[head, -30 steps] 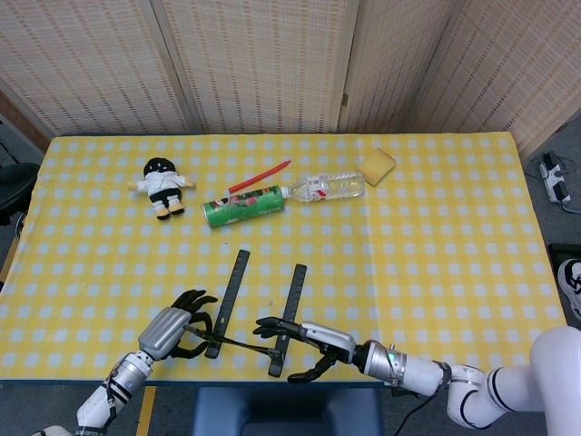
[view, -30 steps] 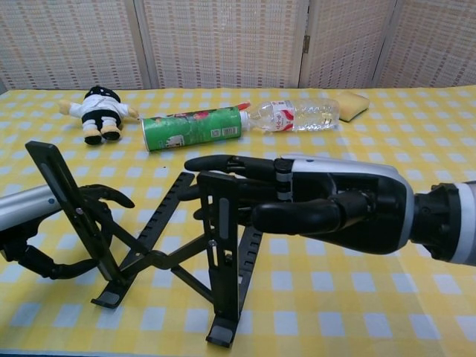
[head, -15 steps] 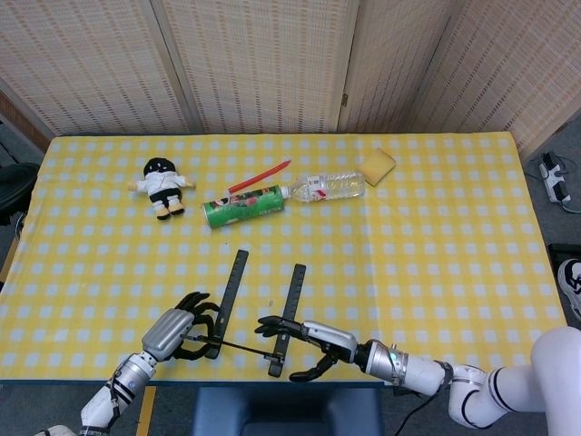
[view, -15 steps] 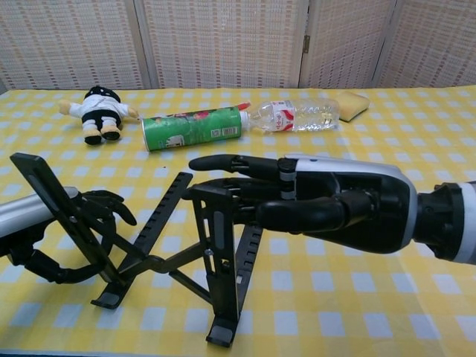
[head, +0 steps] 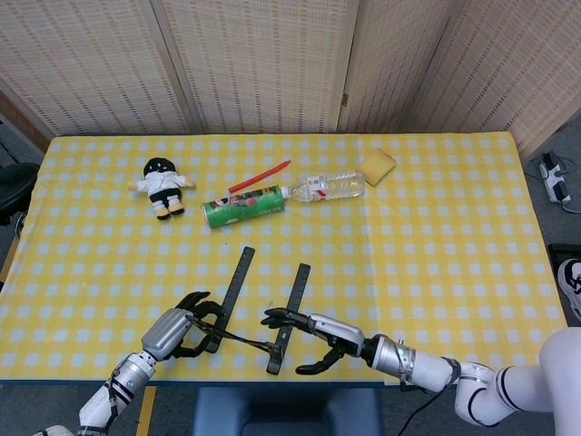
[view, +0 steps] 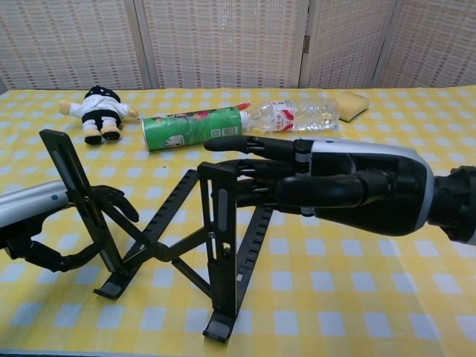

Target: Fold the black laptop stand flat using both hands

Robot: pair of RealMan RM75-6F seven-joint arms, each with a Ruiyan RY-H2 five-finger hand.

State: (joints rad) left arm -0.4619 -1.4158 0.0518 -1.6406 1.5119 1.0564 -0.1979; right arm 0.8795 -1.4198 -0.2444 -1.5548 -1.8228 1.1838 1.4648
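The black laptop stand (head: 261, 316) stands unfolded near the table's front edge, its two notched rails joined by crossed struts (view: 167, 249). My left hand (head: 178, 329) curls around the lower part of the left upright (view: 80, 201) and grips it. My right hand (view: 349, 187) reaches in from the right with its fingers stretched out. Its fingertips (head: 274, 317) touch the right upright (view: 223, 245) near the top, while the thumb stays off the upright. Both rails lie flat on the tablecloth.
Behind the stand lie a green can (head: 243, 206), a clear water bottle (head: 327, 187), a red pencil (head: 260, 176), a small doll (head: 162, 185) and a yellow sponge (head: 378, 166). The table's front edge (head: 300, 381) runs just under both hands.
The left upright first leaned left, then swung partway back and nearer the right upright. The stand shifted slightly away from me. My right hand slid a little to the right and stayed on its upright.
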